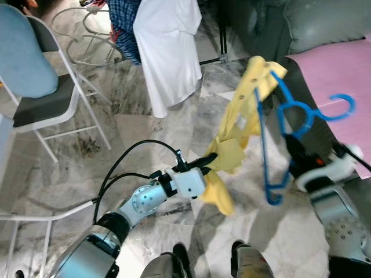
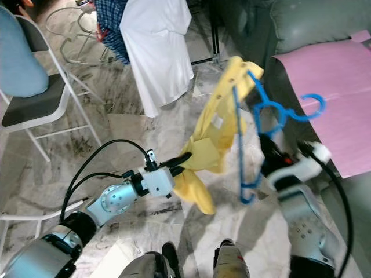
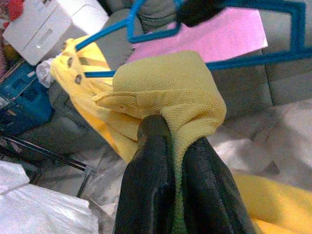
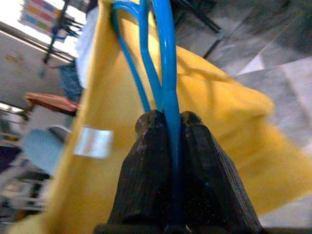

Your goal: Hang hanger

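A blue plastic hanger (image 1: pixel 290 116) stands upright in the air in front of me, its hook pointing right over a pink cover. My right gripper (image 1: pixel 290 142) is shut on the hanger's bar (image 4: pixel 168 97). A yellow garment (image 1: pixel 240 124) is draped over the hanger's left shoulder and sags down to the left. My left gripper (image 1: pixel 210 157) is shut on a lower fold of that garment (image 3: pixel 165 92), low and left of the hanger. A white label (image 4: pixel 92 142) shows on the cloth.
A drying rack with a white shirt (image 1: pixel 168 46) and a checked blue garment (image 1: pixel 124 23) stands at the back. A chair with a blue back (image 1: pixel 40 87) is at the left. A grey sofa with a pink cover (image 1: pixel 342 69) is at the right. Marble floor below.
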Robot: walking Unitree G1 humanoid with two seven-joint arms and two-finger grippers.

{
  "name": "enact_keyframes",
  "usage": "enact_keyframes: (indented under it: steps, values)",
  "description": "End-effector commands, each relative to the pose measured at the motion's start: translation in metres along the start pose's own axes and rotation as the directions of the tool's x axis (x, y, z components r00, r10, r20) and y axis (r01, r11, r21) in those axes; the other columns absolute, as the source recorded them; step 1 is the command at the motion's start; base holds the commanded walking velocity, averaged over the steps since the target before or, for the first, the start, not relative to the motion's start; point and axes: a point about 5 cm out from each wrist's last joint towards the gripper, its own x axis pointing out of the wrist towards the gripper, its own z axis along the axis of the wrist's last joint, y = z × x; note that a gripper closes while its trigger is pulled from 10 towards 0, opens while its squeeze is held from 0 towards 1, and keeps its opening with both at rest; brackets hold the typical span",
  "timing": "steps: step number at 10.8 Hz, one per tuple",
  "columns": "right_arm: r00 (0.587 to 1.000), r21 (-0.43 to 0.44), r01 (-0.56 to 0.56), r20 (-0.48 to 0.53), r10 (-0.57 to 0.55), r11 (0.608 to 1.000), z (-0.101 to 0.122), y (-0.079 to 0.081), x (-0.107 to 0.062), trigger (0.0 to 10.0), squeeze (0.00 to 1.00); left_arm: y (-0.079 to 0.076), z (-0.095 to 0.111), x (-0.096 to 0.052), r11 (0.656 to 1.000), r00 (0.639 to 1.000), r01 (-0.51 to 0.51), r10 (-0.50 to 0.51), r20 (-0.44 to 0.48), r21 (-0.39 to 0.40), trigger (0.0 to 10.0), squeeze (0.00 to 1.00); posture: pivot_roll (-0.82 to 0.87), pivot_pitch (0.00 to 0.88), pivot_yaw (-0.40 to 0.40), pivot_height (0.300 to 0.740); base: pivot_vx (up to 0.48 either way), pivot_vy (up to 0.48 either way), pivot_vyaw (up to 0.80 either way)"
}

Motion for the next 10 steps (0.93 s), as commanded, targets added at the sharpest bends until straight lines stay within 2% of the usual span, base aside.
enact_keyframes:
  steps: [1,2,3,4,5,6,7,8,9,10]
  values:
    - [0.983,0.004,-0.071,0.168,0.069,0.997,0.035,0.022,0.0,10.0,0.0,-0.029,-0.015,-0.021,0.988,0.985,0.152,-0.151,-0.088,0.001,10.0,0.0,-0.26,0.244,0.165,0.74,0.0,0.0,0.0]
    - [0.986,0.007,-0.16,0.056,0.16,0.987,0.019,0.042,-0.004,10.0,0.0,-0.022,-0.018,-0.02,0.992,0.986,0.122,-0.118,-0.119,0.03,10.0,0.0,-0.25,0.248,0.158,0.74,0.0,0.0,0.0]
    - [0.984,0.01,-0.167,-0.056,0.167,0.986,0.002,0.044,-0.013,10.0,0.0,-0.014,-0.02,-0.019,0.994,0.986,0.098,-0.089,-0.138,0.058,10.0,0.0,-0.25,0.255,0.153,0.74,0.0,0.0,0.0]
    - [0.975,0.049,-0.141,-0.164,0.147,0.989,-0.014,0.035,-0.029,10.0,0.0,-0.009,-0.021,-0.02,0.991,0.986,0.093,-0.078,-0.147,0.095,10.0,0.0,-0.26,0.259,0.154,0.74,0.0,0.0,0.0]
    - [0.972,0.042,-0.12,-0.2,0.126,0.992,-0.019,0.028,-0.036,10.0,0.0,-0.007,-0.021,-0.02,0.99,0.986,0.091,-0.074,-0.148,0.109,10.0,0.0,-0.26,0.261,0.155,0.74,0.0,0.0,0.0]
    - [0.962,0.081,-0.057,-0.263,0.077,0.995,-0.03,0.019,-0.047,10.0,0.0,-0.005,-0.021,-0.022,0.984,0.989,0.083,-0.062,-0.133,0.16,10.0,0.0,-0.26,0.264,0.157,0.74,0.0,0.0,0.0]
    - [0.941,0.101,-0.013,-0.335,0.047,0.995,-0.044,0.015,-0.056,10.0,0.0,-0.001,-0.02,-0.021,0.977,0.99,0.08,-0.056,-0.126,0.195,10.0,0.0,-0.26,0.265,0.159,0.74,0.0,0.0,0.0]
    - [0.92,0.109,-0.036,-0.385,0.076,0.993,-0.054,0.015,-0.065,10.0,0.0,0.004,-0.02,-0.02,0.973,0.991,0.074,-0.047,-0.126,0.217,10.0,0.0,-0.26,0.268,0.163,0.74,0.0,0.0,0.0]
    - [0.874,0.129,-0.058,-0.473,0.113,0.99,-0.071,0.01,-0.081,10.0,0.0,0.015,-0.018,-0.015,0.969,0.993,0.046,-0.018,-0.115,0.243,10.0,0.0,-0.25,0.27,0.166,0.74,0.0,0.0,0.0]
    - [0.835,0.138,-0.034,-0.54,0.104,0.99,-0.085,0.001,-0.094,10.0,0.0,0.024,-0.015,-0.011,0.965,0.996,0.018,0.007,-0.094,0.261,10.0,0.0,-0.25,0.274,0.164,0.74,0.0,0.0,0.0]
